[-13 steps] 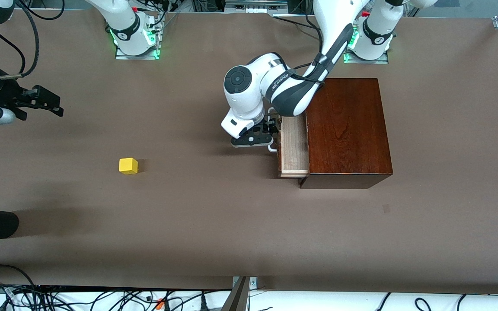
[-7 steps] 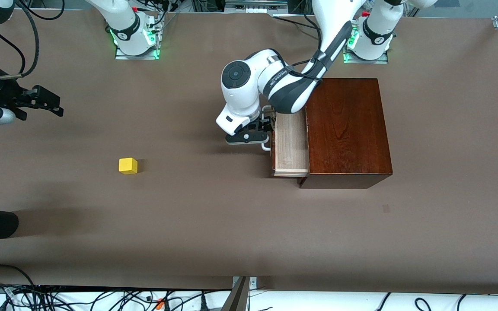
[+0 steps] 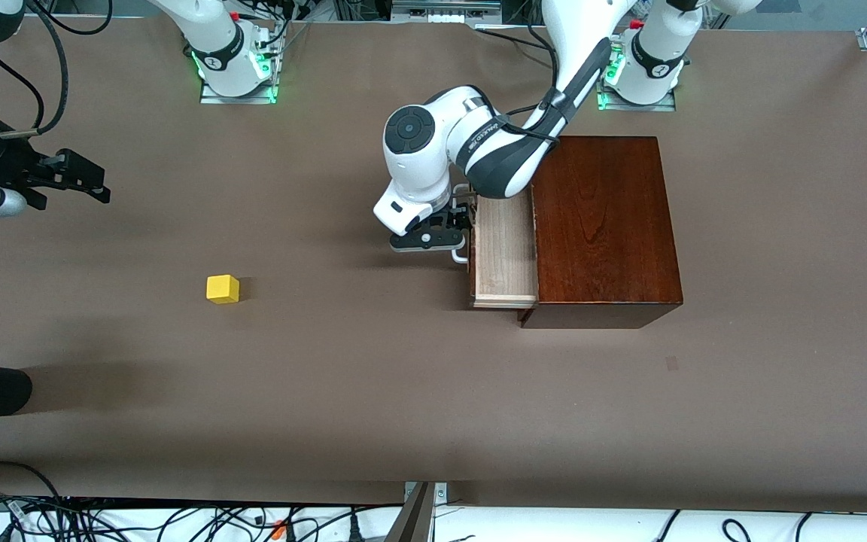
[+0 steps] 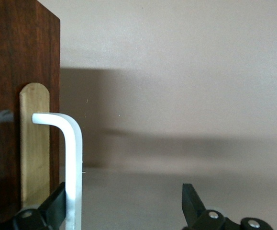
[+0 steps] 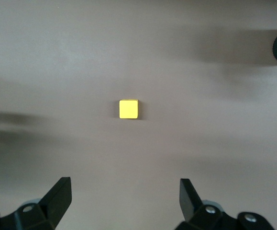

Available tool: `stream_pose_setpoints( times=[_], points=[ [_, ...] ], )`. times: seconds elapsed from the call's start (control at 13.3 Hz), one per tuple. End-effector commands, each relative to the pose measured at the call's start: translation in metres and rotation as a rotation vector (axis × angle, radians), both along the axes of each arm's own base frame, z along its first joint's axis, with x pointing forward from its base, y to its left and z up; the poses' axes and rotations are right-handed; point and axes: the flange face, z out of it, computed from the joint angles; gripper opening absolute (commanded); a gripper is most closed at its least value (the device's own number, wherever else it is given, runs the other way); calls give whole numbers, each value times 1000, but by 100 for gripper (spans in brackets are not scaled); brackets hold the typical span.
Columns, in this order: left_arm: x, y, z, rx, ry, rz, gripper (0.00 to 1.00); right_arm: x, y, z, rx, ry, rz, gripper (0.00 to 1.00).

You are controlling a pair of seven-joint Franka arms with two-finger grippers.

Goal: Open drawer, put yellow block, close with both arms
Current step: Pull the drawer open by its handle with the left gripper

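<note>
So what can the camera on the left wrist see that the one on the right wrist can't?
Only the left wrist view shows the drawer front, dark reddish-brown wood, with its white bar handle hooked by one finger of the open left tool.

Only the right wrist view shows the yellow block, lying alone on the table, with the open right tool hanging over the table, not touching it.

Both show the brown table surface and a pair of black fingers spread wide.
</note>
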Motion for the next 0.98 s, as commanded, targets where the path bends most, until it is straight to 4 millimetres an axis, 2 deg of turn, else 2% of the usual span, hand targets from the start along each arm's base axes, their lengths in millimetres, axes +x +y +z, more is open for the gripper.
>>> stream_pose_setpoints(
  times=[0.0, 0.3, 0.45, 0.6, 0.68, 0.9],
  points=[
    [-16, -30, -15, -89, 42, 20, 100, 3, -2, 5, -9, 4, 3, 100],
    [-14, -22, -16, -31, 57, 1, 100, 4, -1, 6, -10, -8, 4, 100],
    [-16, -14, -12, 43, 70, -55, 100, 8, -2, 1, 0, -12, 3, 100],
    [-15, -13, -12, 46, 71, -56, 100, 12, -3, -3, 1, -18, 1, 100],
    [-14, -12, -8, 45, 68, -54, 100, 17, -1, -14, -5, -5, 6, 100],
    [-8, -12, 35, 55, 80, -43, 100, 39, 3, -71, -24, 84, 14, 100]
  ],
)
